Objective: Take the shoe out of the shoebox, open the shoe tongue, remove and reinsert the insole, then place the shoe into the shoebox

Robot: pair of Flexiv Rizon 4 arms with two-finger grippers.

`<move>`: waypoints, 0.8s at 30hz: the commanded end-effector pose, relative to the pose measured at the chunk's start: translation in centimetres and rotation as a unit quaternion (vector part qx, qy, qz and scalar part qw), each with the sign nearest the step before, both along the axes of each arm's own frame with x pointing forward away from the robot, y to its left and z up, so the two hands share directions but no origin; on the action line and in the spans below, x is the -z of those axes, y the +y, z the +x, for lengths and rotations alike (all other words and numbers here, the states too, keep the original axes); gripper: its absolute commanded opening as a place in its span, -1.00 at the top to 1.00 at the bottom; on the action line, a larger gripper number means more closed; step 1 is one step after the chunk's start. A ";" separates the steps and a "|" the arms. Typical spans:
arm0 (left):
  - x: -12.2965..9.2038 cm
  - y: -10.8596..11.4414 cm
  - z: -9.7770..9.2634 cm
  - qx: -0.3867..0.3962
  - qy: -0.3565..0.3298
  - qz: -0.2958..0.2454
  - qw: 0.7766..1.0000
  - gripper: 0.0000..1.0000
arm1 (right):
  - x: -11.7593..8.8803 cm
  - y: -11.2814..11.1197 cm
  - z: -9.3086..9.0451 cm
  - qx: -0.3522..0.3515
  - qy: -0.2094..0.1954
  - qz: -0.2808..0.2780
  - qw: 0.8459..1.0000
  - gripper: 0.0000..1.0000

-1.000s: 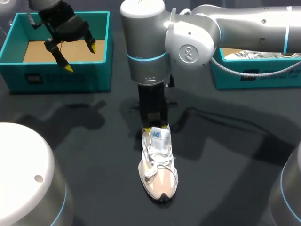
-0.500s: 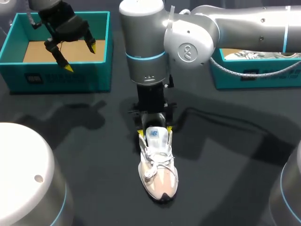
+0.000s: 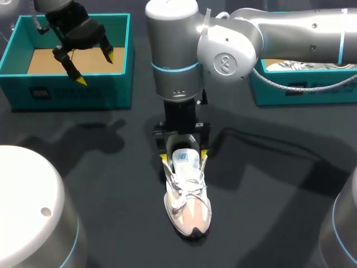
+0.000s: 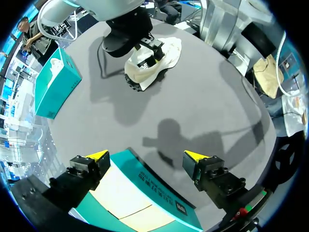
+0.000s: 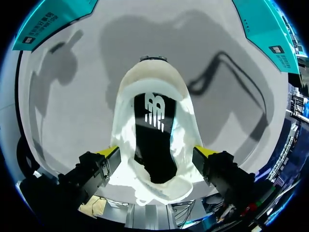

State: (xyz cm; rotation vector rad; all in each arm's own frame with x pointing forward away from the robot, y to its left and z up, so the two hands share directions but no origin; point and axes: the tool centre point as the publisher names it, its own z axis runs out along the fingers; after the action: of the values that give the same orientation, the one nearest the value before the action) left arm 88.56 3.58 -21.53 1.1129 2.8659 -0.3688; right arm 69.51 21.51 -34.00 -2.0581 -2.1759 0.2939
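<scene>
A white and beige shoe stands on the dark table at the middle, toe toward the front edge. Its tongue is pulled up. In the right wrist view the black insole lies inside the shoe. My right gripper hangs over the shoe's heel end, open, one yellow tip on each side of the collar. My left gripper is open and empty above the teal shoebox at the back left. In its own view the left gripper hovers over that box's rim.
A second teal box with a white shoe in it stands at the back right, under my right arm. It shows in the left wrist view as the teal box to the left of the shoe. Dark table surrounds the shoe.
My right gripper has opened and let go of the tongue; its fingers now stand spread on either side of the shoe. The left arm has not moved.
</scene>
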 end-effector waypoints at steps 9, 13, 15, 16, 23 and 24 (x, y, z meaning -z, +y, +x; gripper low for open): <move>0.0 0.0 0.0 0.000 0.000 0.001 1.000 -1.00 | -0.7 -0.4 -0.8 0.008 -0.013 0.000 1.000 -0.55; 0.0 0.0 0.0 0.000 0.000 0.001 1.000 -1.00 | -0.8 -0.5 -0.8 0.008 -0.013 0.000 1.000 -0.90; 0.0 0.0 0.0 0.000 0.000 0.001 1.000 -1.00 | -0.8 -0.5 -0.8 0.008 -0.013 0.001 1.000 -1.00; 0.0 0.0 0.0 0.000 0.000 0.001 1.000 -1.00 | -0.8 -0.5 -0.8 0.008 -0.015 0.003 1.000 -1.00; 0.0 0.0 0.0 0.000 0.000 0.001 1.000 -1.00 | -1.1 -0.6 -1.2 0.009 -0.020 0.003 1.000 -1.00; 0.0 0.0 0.0 0.000 0.000 0.001 1.000 -1.00 | -1.2 -0.6 -1.3 0.011 -0.023 0.002 1.000 -1.00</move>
State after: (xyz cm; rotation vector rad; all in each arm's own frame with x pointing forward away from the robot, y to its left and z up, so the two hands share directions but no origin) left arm 88.56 3.58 -21.53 1.1129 2.8659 -0.3689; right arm 68.68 21.09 -32.96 -2.0964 -2.1729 0.2571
